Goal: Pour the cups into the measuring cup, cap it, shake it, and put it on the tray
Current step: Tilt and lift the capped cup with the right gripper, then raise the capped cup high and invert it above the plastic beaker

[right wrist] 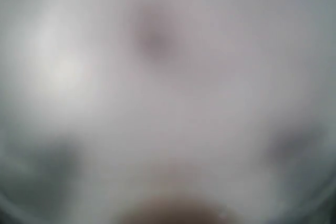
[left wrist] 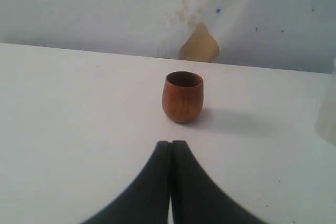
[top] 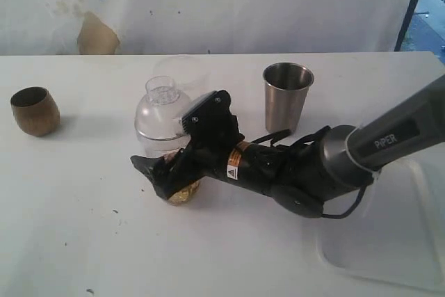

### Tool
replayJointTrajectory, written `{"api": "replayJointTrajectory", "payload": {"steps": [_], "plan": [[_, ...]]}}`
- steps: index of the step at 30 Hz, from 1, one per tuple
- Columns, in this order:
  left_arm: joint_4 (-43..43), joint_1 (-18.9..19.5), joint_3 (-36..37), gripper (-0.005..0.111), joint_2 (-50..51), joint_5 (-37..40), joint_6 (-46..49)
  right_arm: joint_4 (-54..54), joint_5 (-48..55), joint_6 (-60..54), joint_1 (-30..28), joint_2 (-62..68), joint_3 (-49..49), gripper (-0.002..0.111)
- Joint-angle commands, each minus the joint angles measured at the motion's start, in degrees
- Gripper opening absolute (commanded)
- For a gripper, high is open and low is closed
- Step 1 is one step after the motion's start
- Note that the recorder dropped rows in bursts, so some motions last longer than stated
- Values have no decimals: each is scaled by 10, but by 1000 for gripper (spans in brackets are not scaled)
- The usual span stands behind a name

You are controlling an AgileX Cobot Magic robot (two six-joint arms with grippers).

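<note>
Clear measuring cup: upright at frame centre on the white table, golden contents at its base.
Right gripper: jaws wide apart astride its lower body, seemingly not clamped; its own camera shows only blur.
Left gripper: fingers pressed together, empty.
Steel tumbler: upper right of centre, near.
Brown cup: far left, well apart.
Tray: lower right corner.

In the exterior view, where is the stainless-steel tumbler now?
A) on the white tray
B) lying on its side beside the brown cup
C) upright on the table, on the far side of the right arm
C: the stainless-steel tumbler stands upright on the table, beyond the right arm, and well apart from the tray.
</note>
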Motion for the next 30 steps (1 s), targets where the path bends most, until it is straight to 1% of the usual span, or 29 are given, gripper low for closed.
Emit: {"api": "replayJointTrajectory", "payload": {"steps": [1, 6, 8, 11, 12, 14, 15, 17, 21, 24, 27, 30], "plan": [[-1, 0, 3, 0, -3, -1, -1, -7, 4, 5, -1, 14, -10, 105], [-1, 0, 3, 0, -3, -1, -1, -7, -2, 5, -1, 14, -10, 104], [-1, 0, 3, 0, -3, -1, -1, -7, -2, 5, -1, 14, -10, 95], [-1, 0, 3, 0, -3, -1, -1, -7, -2, 5, -1, 14, -10, 67], [-1, 0, 3, 0, -3, -1, -1, -7, 0, 5, -1, 14, -10, 49], [-1, 0, 3, 0, -3, -1, -1, -7, 7, 9, -1, 12, -10, 23], [-1, 0, 3, 0, -3, -1, -1, -7, 15, 13, -1, 8, -10, 3], [-1, 0, 3, 0, -3, -1, -1, -7, 17, 24, -1, 2, -10, 0], [-1, 0, 3, 0, -3, -1, -1, -7, 31, 29, -1, -30, -10, 0], [-1, 0, 3, 0, -3, -1, -1, -5, 84, 27, -2, -79, -14, 0], [-1, 0, 3, 0, -3, -1, -1, -5, 161, 4, -2, -147, -21, 0], [-1, 0, 3, 0, -3, -1, -1, -2, 185, -26, -8, -204, -21, 0]]}}
